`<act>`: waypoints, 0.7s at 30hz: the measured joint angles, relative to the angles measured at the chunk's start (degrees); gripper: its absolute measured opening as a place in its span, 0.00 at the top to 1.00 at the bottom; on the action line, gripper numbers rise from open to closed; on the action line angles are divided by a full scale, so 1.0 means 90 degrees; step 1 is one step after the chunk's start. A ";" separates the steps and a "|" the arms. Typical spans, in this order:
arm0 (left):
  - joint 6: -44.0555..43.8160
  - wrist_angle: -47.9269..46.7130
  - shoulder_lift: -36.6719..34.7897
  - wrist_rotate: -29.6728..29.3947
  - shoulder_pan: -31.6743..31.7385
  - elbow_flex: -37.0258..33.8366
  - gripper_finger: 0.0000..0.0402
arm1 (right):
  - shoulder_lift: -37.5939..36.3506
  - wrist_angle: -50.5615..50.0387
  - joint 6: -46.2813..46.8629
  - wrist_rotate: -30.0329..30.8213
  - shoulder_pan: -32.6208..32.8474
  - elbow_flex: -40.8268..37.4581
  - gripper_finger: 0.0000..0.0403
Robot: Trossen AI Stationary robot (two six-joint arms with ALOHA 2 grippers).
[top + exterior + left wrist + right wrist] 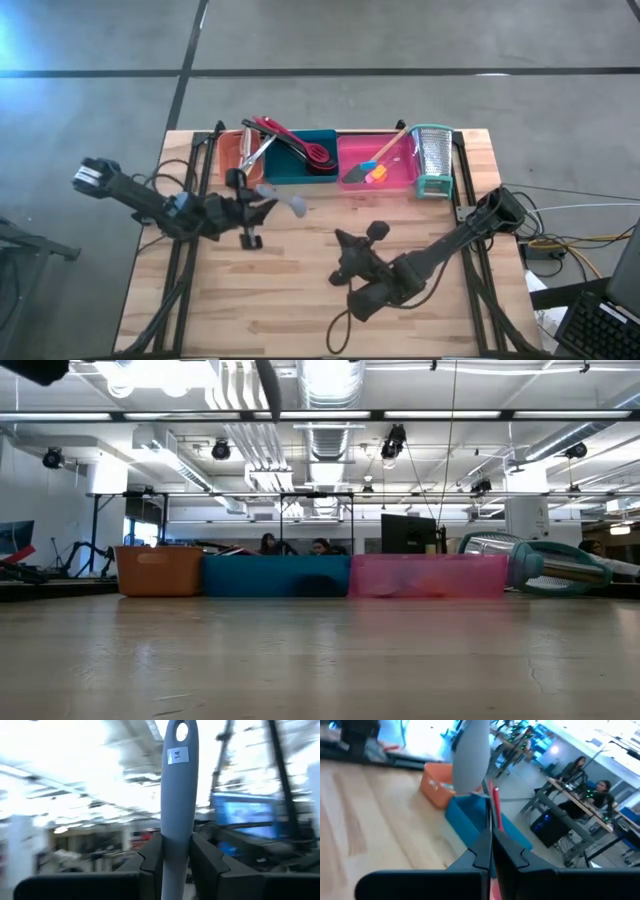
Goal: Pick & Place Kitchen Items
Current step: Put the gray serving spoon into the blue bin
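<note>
Left gripper is clamped on a grey utensil, held in the air just short of the teal tray. It is well above the rim. Right gripper hangs mid-table, fingers pressed together, empty.

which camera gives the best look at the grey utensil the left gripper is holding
The left wrist view: the grey utensil fills the frame, its handle clamped in the left gripper, with a hang hole and sticker visible. The high view shows it small above the table. The right wrist view shows a blurred grey end. The low view doesn't show it clearly.
</note>
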 joint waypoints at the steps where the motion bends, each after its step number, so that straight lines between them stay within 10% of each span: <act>1: 0.0034 0.0207 0.0088 -0.0226 0.0000 -0.0052 0.82 | 0.0000 0.0152 -0.0023 0.0112 -0.0010 0.0000 0.98; 21: 0.0104 -0.0949 0.1700 -0.0614 0.0044 0.1621 0.82 | -0.0015 0.0943 -0.0610 -0.0613 -0.0448 0.0296 0.60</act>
